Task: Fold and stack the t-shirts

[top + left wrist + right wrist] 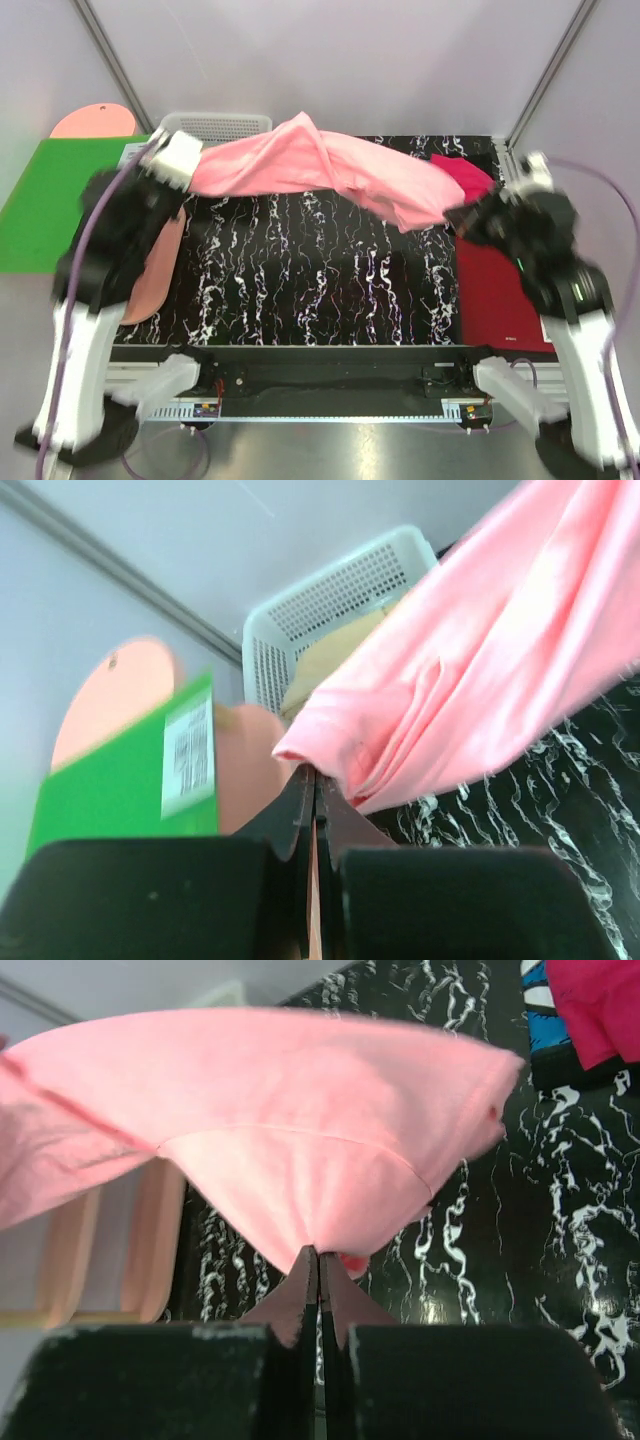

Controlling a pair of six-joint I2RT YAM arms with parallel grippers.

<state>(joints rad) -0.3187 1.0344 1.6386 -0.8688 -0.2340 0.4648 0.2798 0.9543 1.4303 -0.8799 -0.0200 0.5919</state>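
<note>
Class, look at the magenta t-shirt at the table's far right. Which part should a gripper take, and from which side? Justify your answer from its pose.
The magenta t-shirt lies folded, and the held-up pink t-shirt overlaps its left side. The best hold is probably its right edge, coming from above on the right.

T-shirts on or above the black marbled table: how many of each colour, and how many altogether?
pink t-shirt: 1
magenta t-shirt: 1
blue t-shirt: 1 (only a strip shows beside the magenta one)
Total: 3
</note>
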